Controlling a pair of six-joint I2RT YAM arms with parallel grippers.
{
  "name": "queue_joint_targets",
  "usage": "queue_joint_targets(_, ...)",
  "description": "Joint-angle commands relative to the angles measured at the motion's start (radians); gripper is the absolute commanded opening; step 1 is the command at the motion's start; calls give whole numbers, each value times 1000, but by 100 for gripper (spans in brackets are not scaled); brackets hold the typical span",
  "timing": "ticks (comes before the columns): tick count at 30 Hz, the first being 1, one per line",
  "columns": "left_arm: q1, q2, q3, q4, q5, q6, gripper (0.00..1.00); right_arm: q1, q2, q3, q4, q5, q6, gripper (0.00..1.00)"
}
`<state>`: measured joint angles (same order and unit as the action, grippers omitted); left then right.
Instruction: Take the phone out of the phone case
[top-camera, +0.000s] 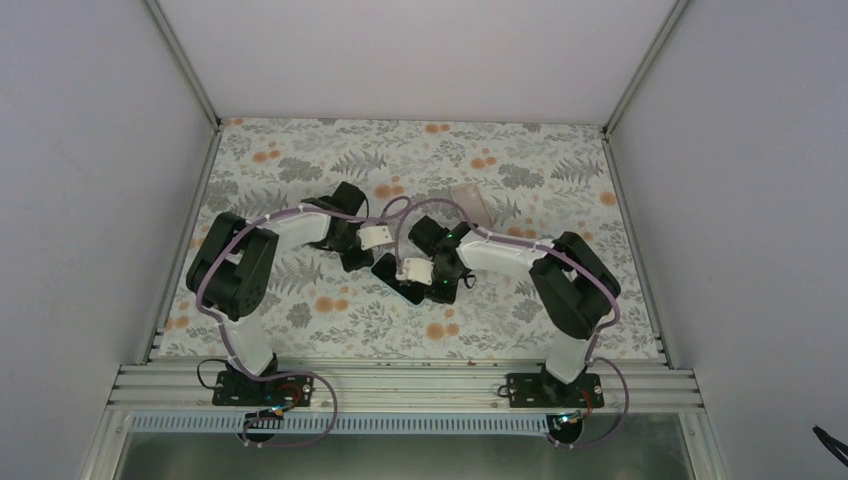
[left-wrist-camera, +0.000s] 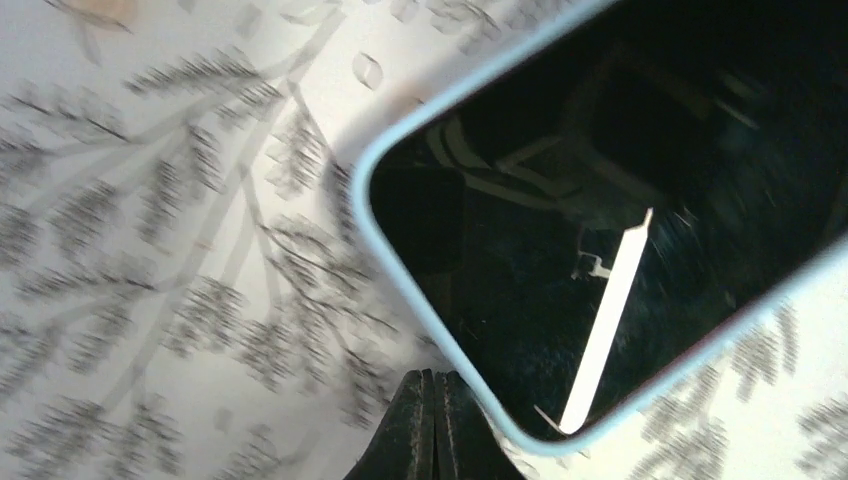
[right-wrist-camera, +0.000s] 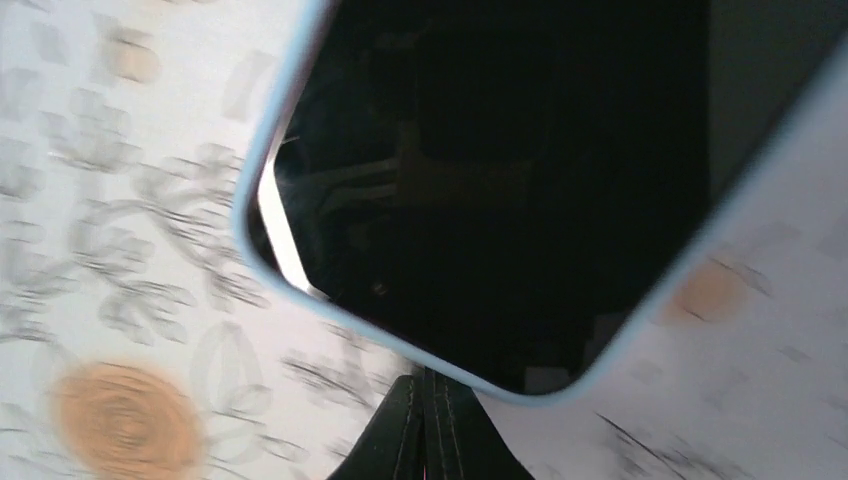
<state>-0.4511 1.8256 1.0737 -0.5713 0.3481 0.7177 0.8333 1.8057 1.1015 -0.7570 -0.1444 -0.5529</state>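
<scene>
A phone with a black screen and a light blue rim (top-camera: 390, 270) lies flat on the floral cloth at the table's middle. In the left wrist view the phone (left-wrist-camera: 600, 200) fills the upper right. My left gripper (left-wrist-camera: 435, 378) is shut, with its tips against the phone's blue edge near a corner. In the right wrist view the phone (right-wrist-camera: 500, 180) fills the top. My right gripper (right-wrist-camera: 432, 378) is shut, with its tips against the blue edge at the opposite end. From above, the left gripper (top-camera: 357, 261) and the right gripper (top-camera: 440, 289) flank the phone.
A clear, flat rectangular piece (top-camera: 470, 204) lies on the cloth behind the right arm. The floral cloth (top-camera: 300, 160) covers the table between white walls. A metal rail (top-camera: 400, 385) runs along the near edge.
</scene>
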Motion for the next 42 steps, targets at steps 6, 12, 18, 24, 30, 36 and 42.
queue_joint_targets(6, 26, -105, -55, -134, 109, 17, 3, -59, -93, 96, 13, 102, -27, 26)
queue_joint_targets(12, 165, -152, 7, -168, 135, 30, 51, -34, -94, 153, -60, 31, -51, 67)
queue_joint_targets(18, 236, -213, 47, -193, 181, 23, 100, -5, -25, 206, -64, 2, -62, 100)
queue_joint_targets(24, 293, -256, 56, -209, 217, 15, 100, 17, 65, 229, -37, -3, -66, 100)
queue_joint_targets(30, 299, -300, 48, -192, 218, -17, 100, 20, 116, 231, 16, -1, -67, 100)
queue_joint_targets(36, 299, -308, 41, -173, 223, -40, 100, 20, 168, 227, 43, 17, -70, 100)
queue_joint_targets(42, 299, -318, 18, -148, 236, -53, 100, 13, 173, 227, 79, 57, -65, 100)
